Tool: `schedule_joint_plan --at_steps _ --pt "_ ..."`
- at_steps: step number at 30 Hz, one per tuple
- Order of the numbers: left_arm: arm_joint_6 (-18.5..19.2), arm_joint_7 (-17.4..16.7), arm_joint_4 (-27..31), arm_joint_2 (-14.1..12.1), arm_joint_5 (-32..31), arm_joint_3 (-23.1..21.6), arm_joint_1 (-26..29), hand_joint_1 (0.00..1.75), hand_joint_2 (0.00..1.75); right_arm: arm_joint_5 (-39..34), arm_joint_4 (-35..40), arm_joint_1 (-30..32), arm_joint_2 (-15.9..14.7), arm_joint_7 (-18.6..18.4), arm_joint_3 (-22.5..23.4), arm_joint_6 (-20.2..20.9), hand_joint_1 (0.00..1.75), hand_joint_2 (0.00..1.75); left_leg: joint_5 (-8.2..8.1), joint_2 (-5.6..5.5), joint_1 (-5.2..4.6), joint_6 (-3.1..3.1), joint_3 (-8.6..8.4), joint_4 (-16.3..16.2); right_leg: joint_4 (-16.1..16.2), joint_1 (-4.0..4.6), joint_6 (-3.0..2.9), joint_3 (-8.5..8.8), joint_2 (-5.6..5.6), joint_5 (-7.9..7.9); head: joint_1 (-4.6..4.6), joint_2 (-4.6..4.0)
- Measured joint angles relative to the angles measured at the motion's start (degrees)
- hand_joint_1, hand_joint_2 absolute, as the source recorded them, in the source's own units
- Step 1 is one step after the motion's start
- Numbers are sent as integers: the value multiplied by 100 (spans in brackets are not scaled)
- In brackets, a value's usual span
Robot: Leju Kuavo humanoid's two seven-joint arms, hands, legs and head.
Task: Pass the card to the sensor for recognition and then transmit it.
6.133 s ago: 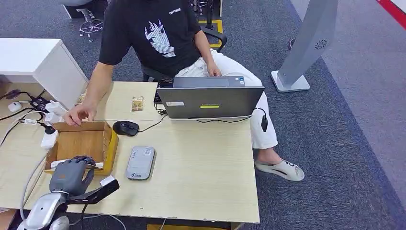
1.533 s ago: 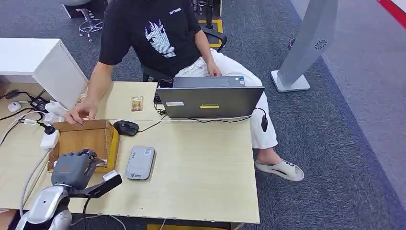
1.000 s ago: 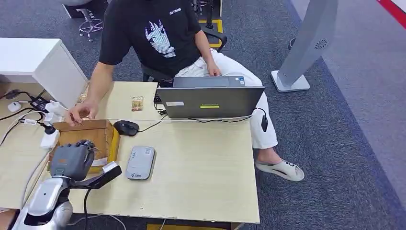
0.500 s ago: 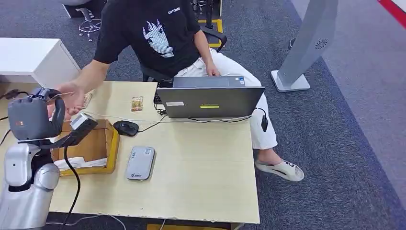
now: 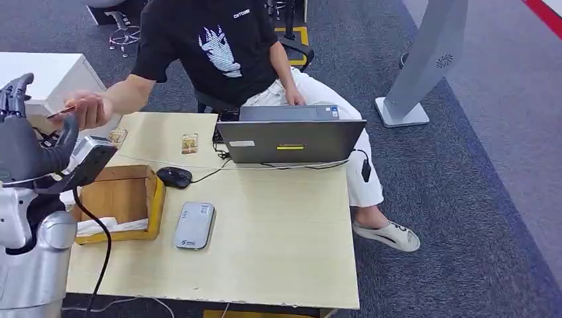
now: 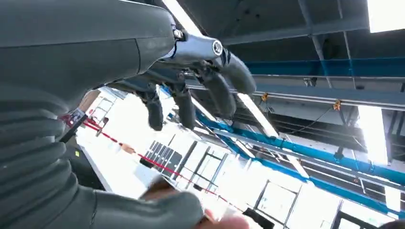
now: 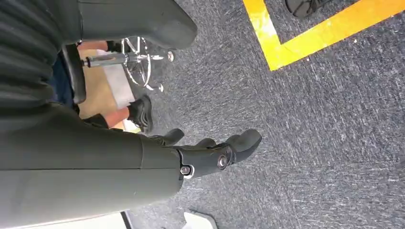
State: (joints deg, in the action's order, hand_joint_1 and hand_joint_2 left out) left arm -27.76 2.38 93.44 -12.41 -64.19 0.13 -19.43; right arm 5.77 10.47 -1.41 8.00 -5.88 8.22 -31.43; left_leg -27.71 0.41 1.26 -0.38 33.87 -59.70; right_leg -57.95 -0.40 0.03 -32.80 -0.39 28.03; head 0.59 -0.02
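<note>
Reddish card (image 5: 61, 111) in person's hand (image 5: 89, 110); left hand's fingers (image 5: 14, 89) apart.

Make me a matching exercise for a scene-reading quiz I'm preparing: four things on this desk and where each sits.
Things:
1. black computer mouse
2. grey flat card sensor
3. open grey laptop
4. brown cardboard box

Places:
A. far edge, before the seated person
B. beside the box, nearer the robot than the mouse
C. desk's left part, paper inside
D. behind the sensor, cable attached

Pairs: 1-D, 2-B, 3-A, 4-C
</note>
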Motion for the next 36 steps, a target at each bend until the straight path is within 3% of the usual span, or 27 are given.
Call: schedule_joint_plan --at_steps 17,28,29,30,33,34,36 --pt "-26 57 2 87 7 0 2 0 175 9 0 -2 0 -13 0 2 0 175 0 0 0 0 0 0 0 0 0 0 0 0 0 0" --pt "-475 295 129 194 195 2 343 0 175 7 0 -3 2 -29 2 -13 0 175 -4 2 0 0 6 4 -3 0 1 9 1 1 -2 0" --pt "-667 536 265 256 427 48 591 0 175 -40 0 -4 4 -29 7 -44 0 175 -13 13 -2 -6 3 7 -2 -1 0 10 11 2 -4 0" --pt "-912 1038 548 468 872 191 1028 0 175 -70 0 10 11 -29 26 -83 0 175 -32 44 -9 -7 -17 8 -1 -11 -2 14 40 5 7 0" --pt "-1226 3502 1308 1358 2731 1004 2280 0 175 -140 0 74 39 30 122 -212 0 175 -57 78 -16 21 -37 6 7 -19 16 21 70 30 26 0" --pt "-1231 3853 1489 1566 3101 1192 2579 0 175 -151 0 81 53 41 157 -227 0 175 -58 69 -15 22 -33 6 11 -19 18 21 61 36 17 0" --pt "-1233 3818 1817 1880 3798 1561 3068 0 175 -155 0 88 61 68 216 -260 0 175 -71 64 -18 23 -33 6 12 -20 25 23 56 48 18 0"
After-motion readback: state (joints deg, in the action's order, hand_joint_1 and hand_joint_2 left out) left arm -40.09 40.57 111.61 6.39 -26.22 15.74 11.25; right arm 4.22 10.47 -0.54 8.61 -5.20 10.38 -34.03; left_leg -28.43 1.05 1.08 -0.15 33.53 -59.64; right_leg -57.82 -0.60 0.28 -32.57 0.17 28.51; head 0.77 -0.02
